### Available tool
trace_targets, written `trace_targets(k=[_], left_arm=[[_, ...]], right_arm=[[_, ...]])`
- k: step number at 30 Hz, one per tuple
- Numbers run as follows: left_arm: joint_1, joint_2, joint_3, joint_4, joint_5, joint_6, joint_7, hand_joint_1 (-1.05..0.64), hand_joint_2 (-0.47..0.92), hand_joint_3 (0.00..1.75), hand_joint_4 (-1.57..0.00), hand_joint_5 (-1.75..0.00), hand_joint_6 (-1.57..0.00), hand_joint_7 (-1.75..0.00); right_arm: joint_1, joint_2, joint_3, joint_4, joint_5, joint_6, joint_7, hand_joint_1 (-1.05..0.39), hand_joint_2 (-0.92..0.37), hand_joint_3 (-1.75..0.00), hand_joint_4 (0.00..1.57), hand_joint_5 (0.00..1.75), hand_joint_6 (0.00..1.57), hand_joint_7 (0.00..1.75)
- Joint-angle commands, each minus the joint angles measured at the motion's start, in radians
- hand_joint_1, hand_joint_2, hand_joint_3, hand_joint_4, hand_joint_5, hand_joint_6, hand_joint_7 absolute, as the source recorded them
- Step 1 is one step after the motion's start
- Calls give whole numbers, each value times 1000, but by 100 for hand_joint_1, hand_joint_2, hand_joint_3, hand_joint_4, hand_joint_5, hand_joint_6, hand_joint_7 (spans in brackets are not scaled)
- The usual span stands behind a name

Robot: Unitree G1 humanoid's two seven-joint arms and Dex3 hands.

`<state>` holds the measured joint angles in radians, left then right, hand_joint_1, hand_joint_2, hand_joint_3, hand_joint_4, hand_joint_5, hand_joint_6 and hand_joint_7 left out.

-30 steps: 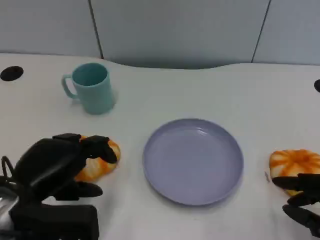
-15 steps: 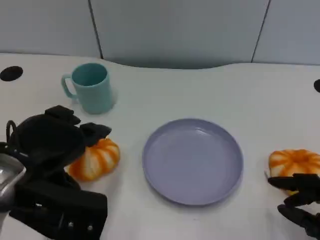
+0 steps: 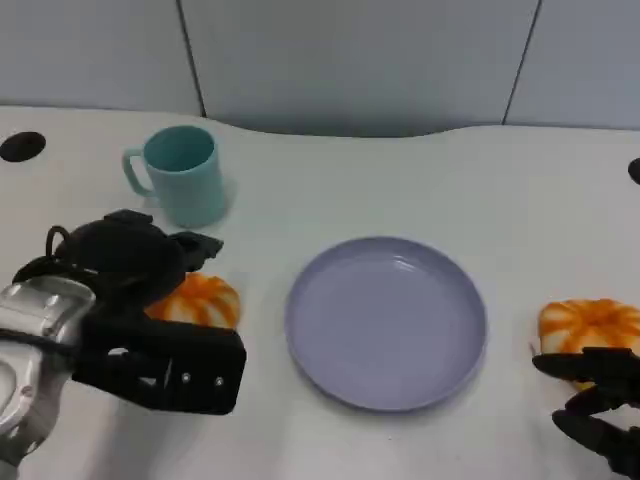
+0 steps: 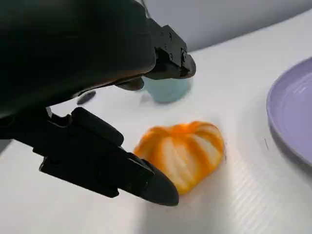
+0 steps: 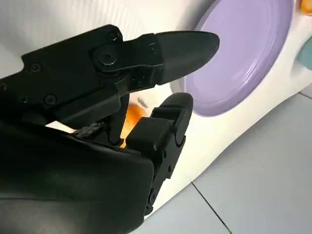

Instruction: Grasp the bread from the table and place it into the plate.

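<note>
- The right hand (image 3: 600, 405) is being seen at the near right edge of the table (image 3: 420, 180), its fingers (image 5: 165, 48) spread apart with nothing gripped between them
- A second orange-and-white bread (image 3: 590, 328) is lying on the table just beyond that hand; whether the fingertips are touching it cannot be told from the head view, and in the right wrist view only a sliver of orange (image 5: 132, 116) is being glimpsed between the fingers
- The left hand (image 3: 125, 265) is being held at the near left, over the near-left side of the bread (image 3: 200, 300), with the silver forearm (image 3: 30, 350) and its black fitting lying in front
- In the left wrist view the fingers (image 4: 122, 175) of that hand are standing well apart, one above the bread (image 4: 180, 153) and one beside it near the table; nothing is being gripped, and contact with the loaf cannot be confirmed
- The bread is resting on the white table, to the left of the plate (image 3: 386, 320) and apart from its rim
- The lilac plate is sitting in the middle of the table between the two loaves
- A teal mug (image 3: 180, 175) is standing upright farther back on the left, beyond the bread, its handle turned to the left
- A grey panelled wall (image 3: 350, 60) is rising behind the far edge of the table
</note>
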<state>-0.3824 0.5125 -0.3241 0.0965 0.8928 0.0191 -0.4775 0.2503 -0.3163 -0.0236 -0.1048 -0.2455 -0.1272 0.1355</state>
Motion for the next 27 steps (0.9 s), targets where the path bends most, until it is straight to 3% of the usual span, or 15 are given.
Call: trace_targets(k=[1,10,17,21,27], left_arm=[[-76,-25,-50,151,-6,20,-1,-67,76,0,-1,-40,-19,-1],[-237,-101,-144,508,-11,15,67,-71,77,0,-4,-33,-22,-1],[-273,-109,-171,582,-32,5,98,-71,77,0,-6,-29,-23,0],[-329,-156,-191,785,-53,-34,197,-58,75,0,-9,-26,-25,-1],[-367,-181,-212,918,-78,-83,264,-52,75,0,-9,-21,-24,0]], right_arm=[[11,-8,-13,-26,11,13,3,-25,-92,-29,66,82,84,0],[23,-9,-17,-46,13,12,2,-23,-92,-32,61,79,82,0],[24,-8,-17,-48,13,13,1,-22,-92,-32,61,79,82,0],[34,-4,-27,-51,24,-7,-7,-22,-92,-33,61,78,83,0],[42,-8,-33,-62,31,-13,1,-24,-92,-34,60,77,82,0]])
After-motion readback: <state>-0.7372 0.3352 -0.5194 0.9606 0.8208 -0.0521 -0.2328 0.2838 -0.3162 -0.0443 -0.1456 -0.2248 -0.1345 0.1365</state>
